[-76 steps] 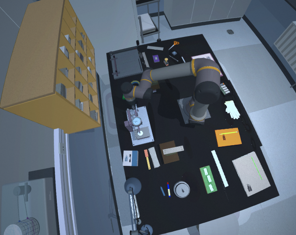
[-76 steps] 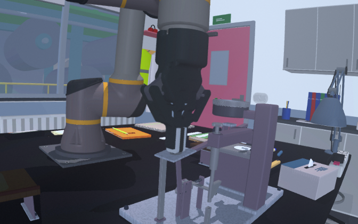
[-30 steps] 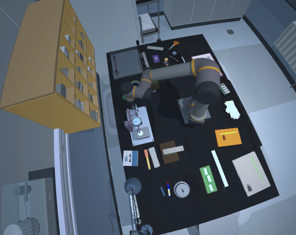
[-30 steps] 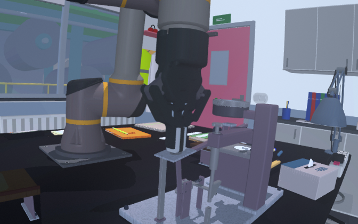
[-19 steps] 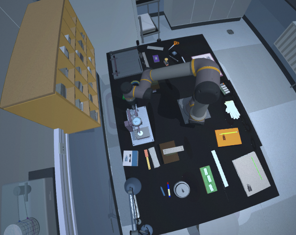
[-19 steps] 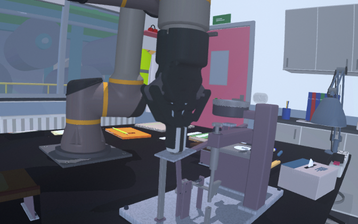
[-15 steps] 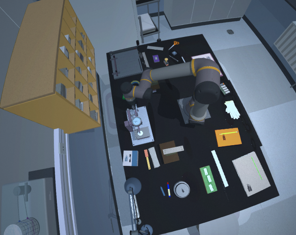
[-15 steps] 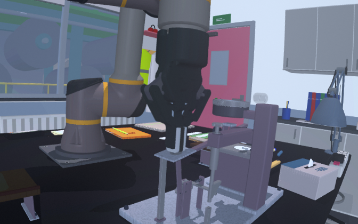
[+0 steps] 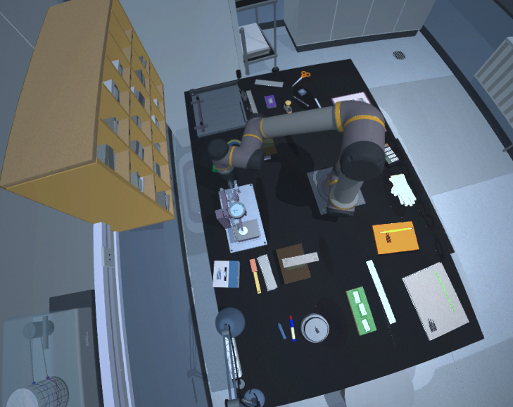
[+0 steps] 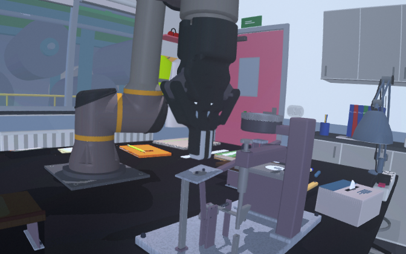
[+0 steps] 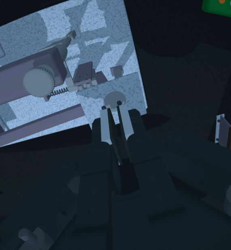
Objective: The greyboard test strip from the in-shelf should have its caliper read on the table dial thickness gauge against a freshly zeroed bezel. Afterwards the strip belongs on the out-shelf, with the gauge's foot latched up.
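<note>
The greyboard strip is not something I can pick out for certain; a pale strip (image 9: 300, 260) lies on a brown block near the table's middle. The dial thickness gauge (image 9: 239, 214) stands on its speckled base plate at the table's left edge, its round dial facing up and its knurled bezel (image 10: 261, 121) on the purple frame. A small raised plate (image 10: 198, 172) on thin legs stands at the gauge's near end, with a round pad (image 11: 114, 99) on top. My gripper (image 10: 201, 155) hangs point-down just above that plate, closed and empty.
The table's left edge runs close beside the gauge, with the wooden pigeonhole shelf (image 9: 86, 109) beyond it. A tissue box (image 10: 349, 197) and desk lamp (image 10: 373, 132) stand past the gauge. A ruler (image 9: 380, 291), orange notebook (image 9: 395, 237) and glove (image 9: 402, 189) lie to the right.
</note>
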Controlling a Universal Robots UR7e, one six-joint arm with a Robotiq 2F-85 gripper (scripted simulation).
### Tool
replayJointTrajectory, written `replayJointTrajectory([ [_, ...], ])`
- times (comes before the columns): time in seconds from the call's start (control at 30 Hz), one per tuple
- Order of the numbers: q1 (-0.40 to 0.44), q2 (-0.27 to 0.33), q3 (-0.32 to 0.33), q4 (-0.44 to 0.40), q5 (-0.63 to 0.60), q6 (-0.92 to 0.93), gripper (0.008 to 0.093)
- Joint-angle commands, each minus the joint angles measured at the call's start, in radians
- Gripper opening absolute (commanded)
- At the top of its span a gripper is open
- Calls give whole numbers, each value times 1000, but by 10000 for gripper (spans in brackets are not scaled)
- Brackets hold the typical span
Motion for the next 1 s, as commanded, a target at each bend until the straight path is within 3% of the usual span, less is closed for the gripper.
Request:
replayJointTrajectory([
  [0.0,0,-2,-3,3,0,0,130],
  [0.6,0,-19,-29,46,0,0,130],
  [0.97,0,-85,-201,283,0,0,130],
])
